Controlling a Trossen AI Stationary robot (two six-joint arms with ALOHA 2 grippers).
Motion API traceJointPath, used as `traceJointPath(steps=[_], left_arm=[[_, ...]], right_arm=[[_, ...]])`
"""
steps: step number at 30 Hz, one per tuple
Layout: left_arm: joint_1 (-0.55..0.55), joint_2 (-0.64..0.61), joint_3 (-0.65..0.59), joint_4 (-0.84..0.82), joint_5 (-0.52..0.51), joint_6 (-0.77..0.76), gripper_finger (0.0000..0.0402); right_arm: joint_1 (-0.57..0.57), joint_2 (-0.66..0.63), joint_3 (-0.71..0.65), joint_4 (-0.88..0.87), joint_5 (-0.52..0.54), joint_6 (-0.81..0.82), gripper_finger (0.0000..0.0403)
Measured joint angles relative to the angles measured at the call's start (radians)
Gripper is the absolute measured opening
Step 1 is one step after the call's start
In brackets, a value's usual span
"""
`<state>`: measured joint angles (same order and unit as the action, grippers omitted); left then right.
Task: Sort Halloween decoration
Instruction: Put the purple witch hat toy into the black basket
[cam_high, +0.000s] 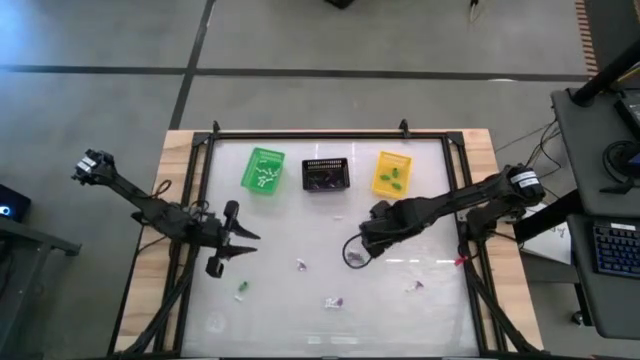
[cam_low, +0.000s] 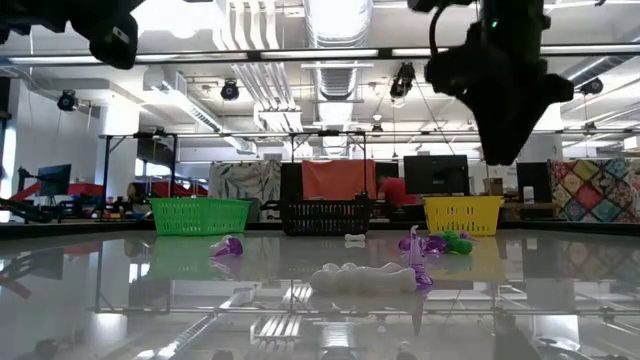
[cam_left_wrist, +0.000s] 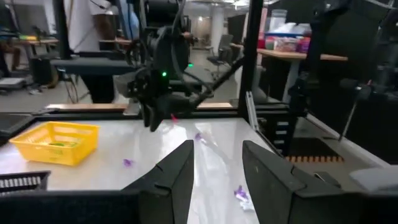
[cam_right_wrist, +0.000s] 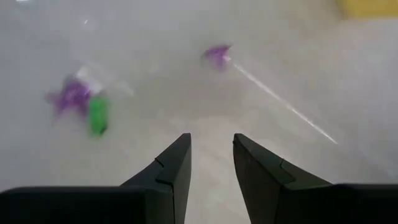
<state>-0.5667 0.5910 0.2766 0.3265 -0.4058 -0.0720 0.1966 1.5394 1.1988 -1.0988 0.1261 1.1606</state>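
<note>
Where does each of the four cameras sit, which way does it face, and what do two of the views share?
High view: overhead, looking down; both arms, green basket.
Low view: table height, looking across at the baskets; an arm hangs above.
Left wrist view: behind the open left gripper, facing the right arm and yellow basket.
Right wrist view: behind the open right gripper, facing the table and purple trinket.
Shared: high and left wrist views both show the yellow basket.

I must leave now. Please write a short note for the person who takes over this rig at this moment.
Left pincer: open, empty, above the table's left side.
Right pincer: open, empty, over the table's middle.
Done so far: white pieces lie in the green basket, dark ones in the black basket, green ones in the yellow basket.
Left: several trinkets on the table, such as a purple one, a green one and another purple one.
</note>
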Motion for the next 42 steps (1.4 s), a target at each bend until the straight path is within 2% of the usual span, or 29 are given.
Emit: traceJointPath(steps=[5,13,18,27,33,42], left_arm=[[0.001,-0.02,-0.01,0.02,-0.076,0.012,0.0119],[0.001,-0.026,-0.01,0.018,-0.078,0.023,0.0119],[0.001,-0.023,-0.01,0.021,-0.083,0.041,0.0119],[0.001,-0.023,-0.01,0.023,-0.083,0.042,0.0119],[0.001,-0.022,-0.01,0.028,-0.084,0.042,0.0119],[0.001,-0.017,-0.01,0.033,-0.085,0.021,0.0119]], right_arm=[[-0.084,0.0,-0.047,0.075,0.033,-0.05,0.0112],[-0.182,0.001,-0.146,0.231,0.035,-0.103,0.0132],[-0.184,0.002,-0.189,0.342,0.03,-0.109,0.0152],[-0.181,0.002,-0.241,0.379,0.021,-0.034,0.0155],[-0.169,0.086,-0.24,0.401,-0.058,-0.074,0.0157],[-0.17,0.133,-0.203,0.416,-0.011,-0.09,0.0148]])
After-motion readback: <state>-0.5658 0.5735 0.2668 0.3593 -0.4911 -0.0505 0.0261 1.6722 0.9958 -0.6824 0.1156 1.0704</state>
